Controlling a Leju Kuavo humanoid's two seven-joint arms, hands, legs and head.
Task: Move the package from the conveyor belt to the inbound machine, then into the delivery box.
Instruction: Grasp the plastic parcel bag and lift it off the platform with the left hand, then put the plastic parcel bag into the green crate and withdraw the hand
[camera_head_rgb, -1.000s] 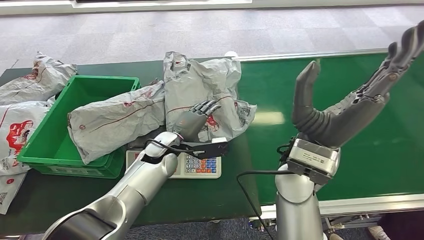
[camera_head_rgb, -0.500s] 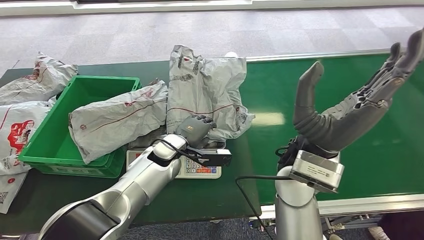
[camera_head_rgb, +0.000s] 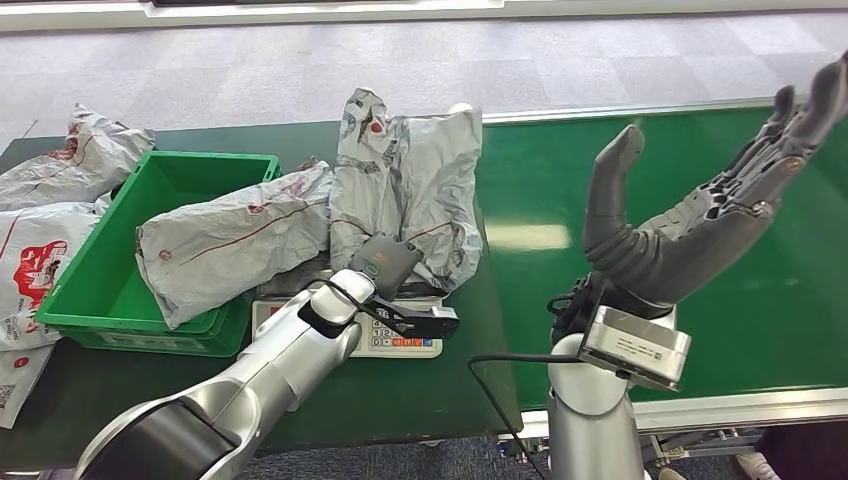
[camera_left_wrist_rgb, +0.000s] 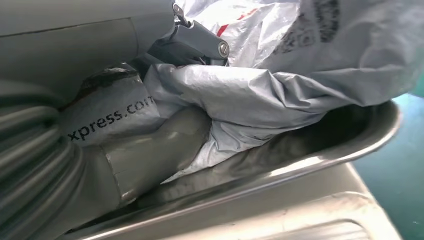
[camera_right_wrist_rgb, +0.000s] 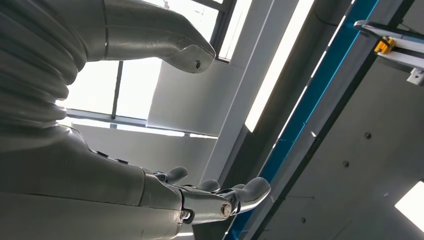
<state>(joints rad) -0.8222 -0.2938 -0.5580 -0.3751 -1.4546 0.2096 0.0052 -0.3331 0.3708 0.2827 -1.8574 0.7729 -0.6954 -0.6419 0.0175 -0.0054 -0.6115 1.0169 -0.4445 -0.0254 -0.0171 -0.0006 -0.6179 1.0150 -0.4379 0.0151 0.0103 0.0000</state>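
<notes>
Your left hand (camera_head_rgb: 383, 262) had closed on the lower edge of the grey courier package (camera_head_rgb: 405, 190), and the wrist view showed its thumb (camera_left_wrist_rgb: 150, 155) and a dark finger (camera_left_wrist_rgb: 192, 42) pinching a fold of the plastic between them. The package (camera_left_wrist_rgb: 280, 95) stood tilted up from those fingers, its lower end over the steel pan (camera_left_wrist_rgb: 310, 160) of the weighing scale (camera_head_rgb: 405, 338), whose keypad showed just below your wrist. How much of the package's weight sat on the pan could not be told.

Just beside the held package, on the side away from the conveyor, a second grey package (camera_head_rgb: 235, 240) lay across the rim of the green delivery box (camera_head_rgb: 120, 260), one end inside and one end hanging out toward the scale. Beyond the box, well apart from your left fingers, more grey bags (camera_head_rgb: 60, 160) lay piled on the dark green bench (camera_head_rgb: 420, 390).

Your right hand (camera_head_rgb: 700, 215) was raised above the green conveyor belt (camera_head_rgb: 680, 180), palm up, holding nothing. Its fingers (camera_head_rgb: 790, 130) were stretched out straight and the thumb (camera_head_rgb: 610, 190) stood well apart from them. Its wrist camera looked up at the ceiling past the spread hand (camera_right_wrist_rgb: 100, 165).
</notes>
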